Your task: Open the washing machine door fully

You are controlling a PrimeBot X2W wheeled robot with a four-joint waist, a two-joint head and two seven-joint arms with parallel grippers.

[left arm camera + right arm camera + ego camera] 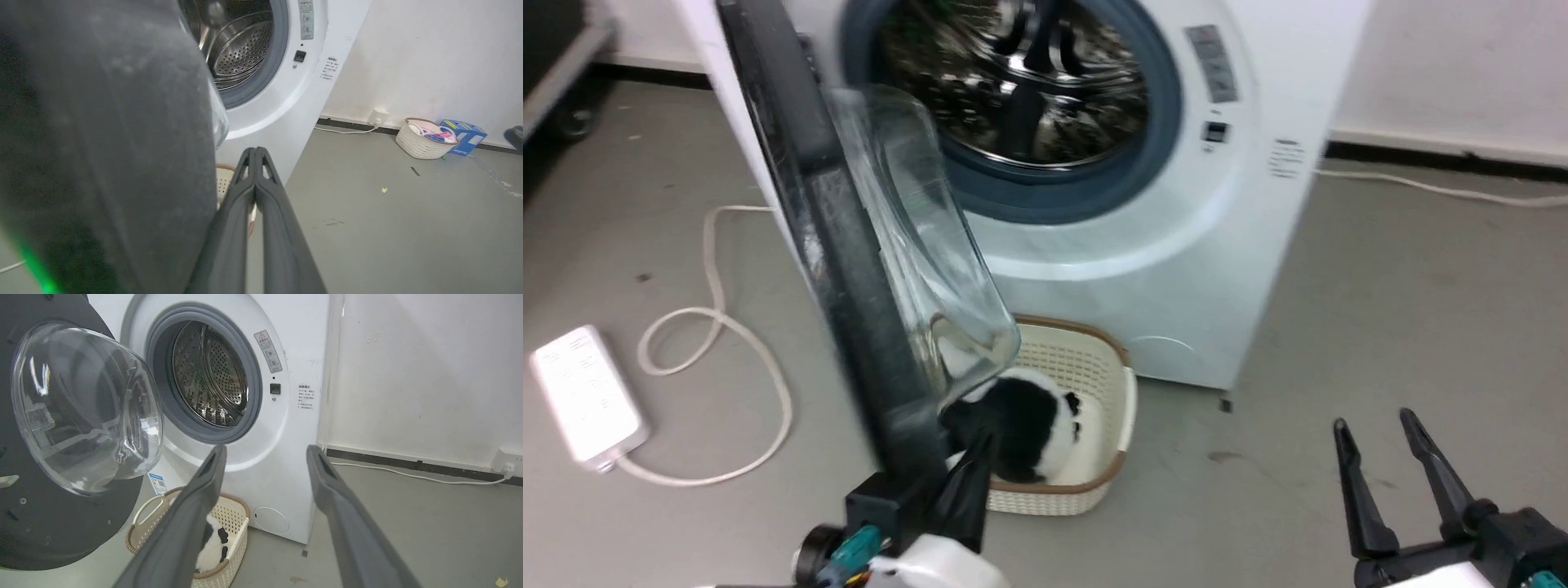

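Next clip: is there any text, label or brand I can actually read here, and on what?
None reads clearly.
On the washing machine front, the warning sticker with a triangle sign: too small.
The printed block beside it: too small.
The blue label low on the front: too small.
The blue box by the wall: print blurred.

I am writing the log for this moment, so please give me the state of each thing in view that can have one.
washing machine door: open, standing well clear of the opening.
washing machine: opening uncovered; the visible part of the drum is empty.
left gripper: shut, empty, beside the door's lower edge.
right gripper: open, empty, apart from the door.
basket: before the machine, holds a black-and-white soft thing.
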